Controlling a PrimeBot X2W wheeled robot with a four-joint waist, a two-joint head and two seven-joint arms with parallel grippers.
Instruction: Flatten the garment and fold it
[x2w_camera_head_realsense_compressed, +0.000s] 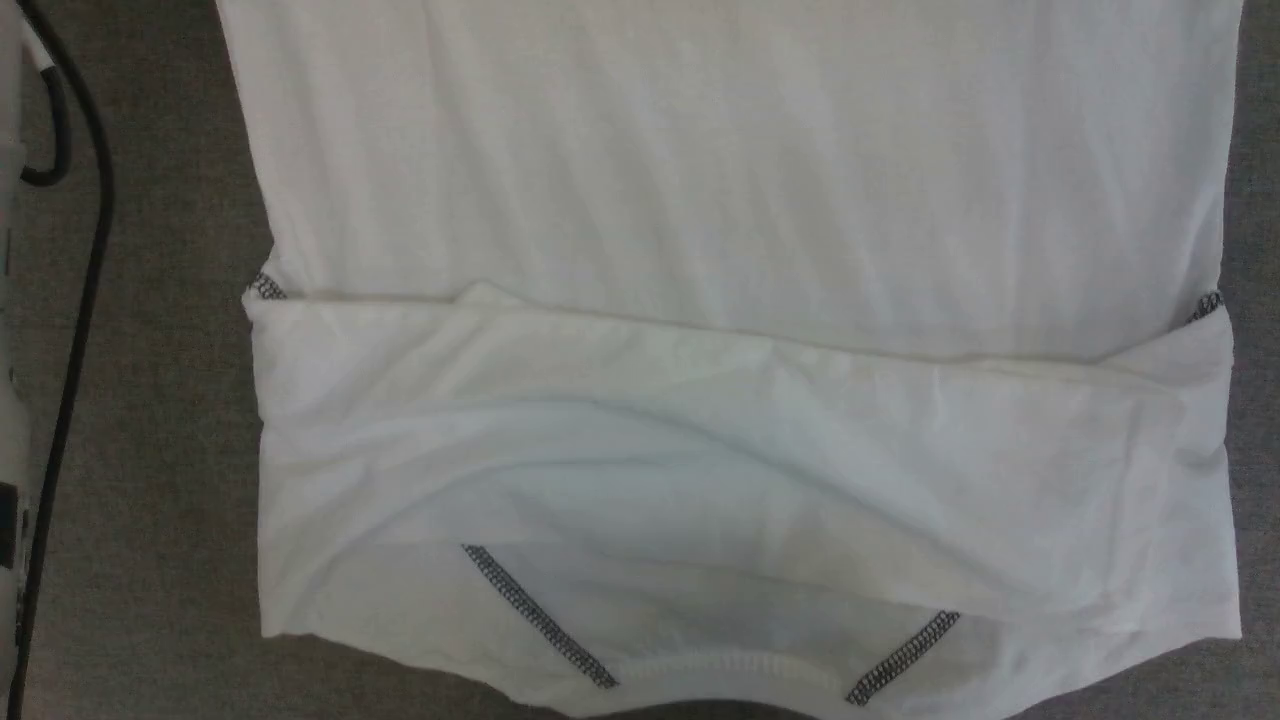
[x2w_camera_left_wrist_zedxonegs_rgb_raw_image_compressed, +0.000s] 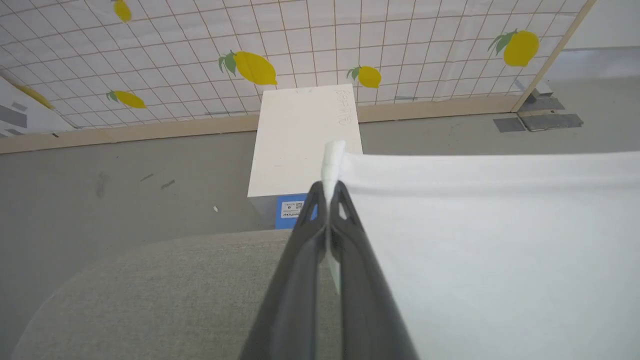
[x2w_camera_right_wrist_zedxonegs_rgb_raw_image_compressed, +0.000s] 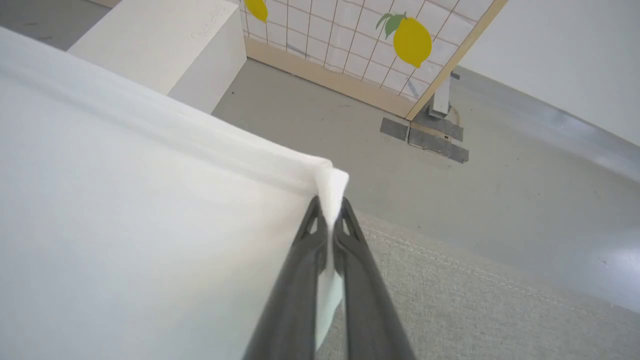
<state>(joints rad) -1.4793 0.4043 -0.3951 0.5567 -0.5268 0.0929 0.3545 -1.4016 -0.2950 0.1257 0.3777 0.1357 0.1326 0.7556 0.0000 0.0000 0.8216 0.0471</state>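
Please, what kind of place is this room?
Probably a test room or lab, not a home: a lemon-print screen on a wooden frame, a bare grey floor, and the garment on a grey cloth-covered surface.

One garment (x2w_camera_head_realsense_compressed: 740, 200) on the table, folks. Two grippers: left gripper (x2w_camera_left_wrist_zedxonegs_rgb_raw_image_compressed: 330, 192) and right gripper (x2w_camera_right_wrist_zedxonegs_rgb_raw_image_compressed: 330, 210). One white box (x2w_camera_left_wrist_zedxonegs_rgb_raw_image_compressed: 300, 135) at the far side. Four zigzag stitching runs (x2w_camera_head_realsense_compressed: 535, 612), five clear lemon prints (x2w_camera_left_wrist_zedxonegs_rgb_raw_image_compressed: 255, 67), one grey surface (x2w_camera_head_realsense_compressed: 150, 450).

Looking down close on the garment (x2w_camera_head_realsense_compressed: 740, 180) from the head, outward from both wrists toward one white box (x2w_camera_left_wrist_zedxonegs_rgb_raw_image_compressed: 300, 140).
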